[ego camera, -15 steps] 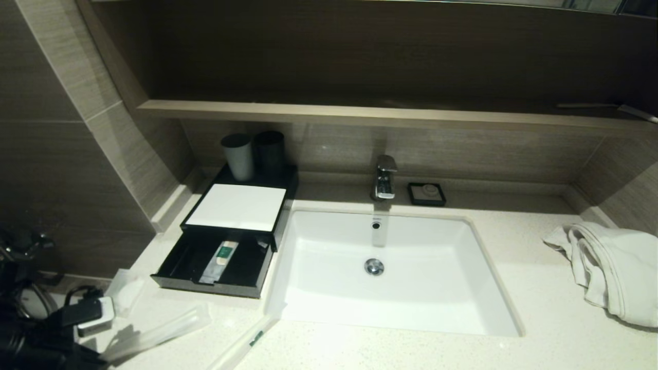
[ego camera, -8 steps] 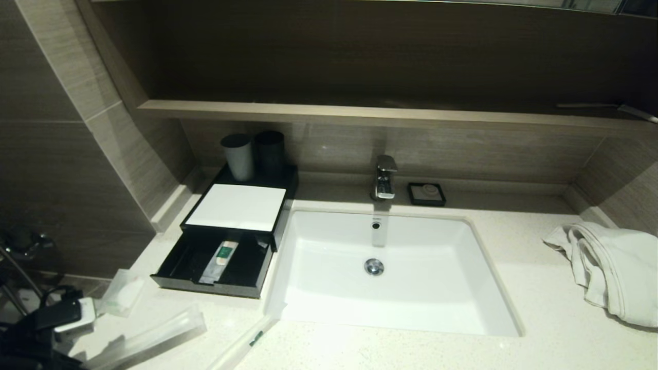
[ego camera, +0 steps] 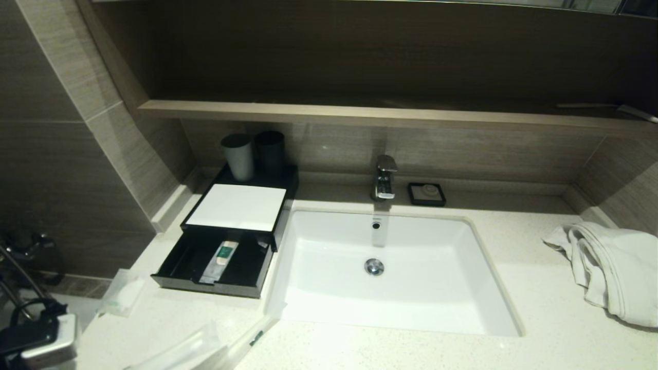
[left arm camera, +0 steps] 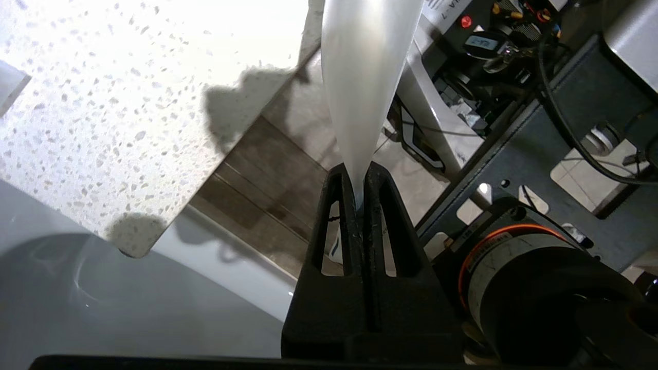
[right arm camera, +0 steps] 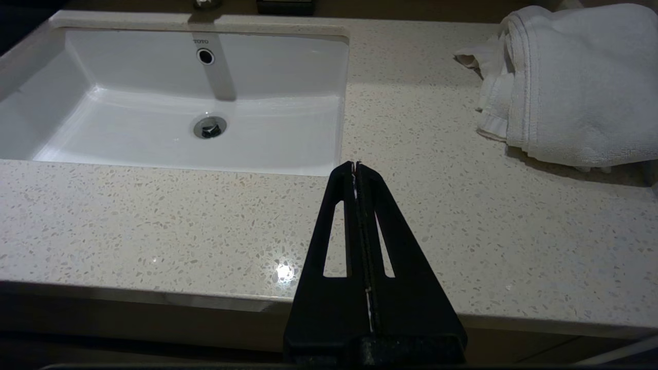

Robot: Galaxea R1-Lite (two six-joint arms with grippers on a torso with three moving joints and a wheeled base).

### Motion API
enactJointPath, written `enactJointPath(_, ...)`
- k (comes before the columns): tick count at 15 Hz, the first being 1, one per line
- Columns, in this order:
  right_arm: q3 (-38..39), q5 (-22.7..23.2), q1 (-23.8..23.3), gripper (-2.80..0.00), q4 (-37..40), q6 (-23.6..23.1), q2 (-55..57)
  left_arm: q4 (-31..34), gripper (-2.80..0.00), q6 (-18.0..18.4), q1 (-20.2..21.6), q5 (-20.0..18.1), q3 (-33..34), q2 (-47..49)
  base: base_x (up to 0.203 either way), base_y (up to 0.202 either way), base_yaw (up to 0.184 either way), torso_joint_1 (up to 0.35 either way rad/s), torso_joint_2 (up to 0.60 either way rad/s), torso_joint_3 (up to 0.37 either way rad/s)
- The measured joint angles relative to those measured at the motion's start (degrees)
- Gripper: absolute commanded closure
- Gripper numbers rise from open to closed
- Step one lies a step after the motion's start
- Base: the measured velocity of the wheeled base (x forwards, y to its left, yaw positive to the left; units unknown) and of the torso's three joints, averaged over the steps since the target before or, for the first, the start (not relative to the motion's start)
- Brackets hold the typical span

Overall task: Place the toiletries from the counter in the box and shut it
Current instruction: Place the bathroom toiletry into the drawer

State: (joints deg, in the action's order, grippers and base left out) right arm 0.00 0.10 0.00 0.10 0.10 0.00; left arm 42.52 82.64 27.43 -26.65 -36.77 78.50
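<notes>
The black box with a white top stands left of the basin, its front drawer pulled open with one green-marked sachet lying inside. My left gripper is shut on the end of a long translucent sachet, held just off the counter's front left corner; that held sachet reaches the bottom edge of the head view. Another long sachet with a green mark lies beside it. A small square packet rests at the counter's left edge. My right gripper is shut and empty above the counter's front edge.
The white basin fills the counter's middle, with the tap and a small black soap dish behind it. Two cups stand on the back of the box. A white towel lies at the right. My left arm is low on the left.
My left arm has drawn back toward the lower left, off the counter's edge. The long sachet it holds has slid with it toward the bottom of the head view.
</notes>
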Motion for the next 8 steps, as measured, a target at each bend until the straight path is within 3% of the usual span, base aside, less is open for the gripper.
enactJointPath(5, 0.0, 0.0, 0.0, 0.0, 0.0, 0.0, 0.0, 1.1, 0.0, -0.5, -1.6, -0.7, -1.5, -2.4, 0.0, 0.0, 0.0, 0.0, 0.0, 0.0)
enactJointPath(8, 0.0, 0.0, 0.0, 0.0, 0.0, 0.0, 0.0, 5.4, 0.0, -4.7, -3.0, -1.0, -5.7, -2.5, 0.0, 0.0, 0.0, 0.0, 0.0, 0.0)
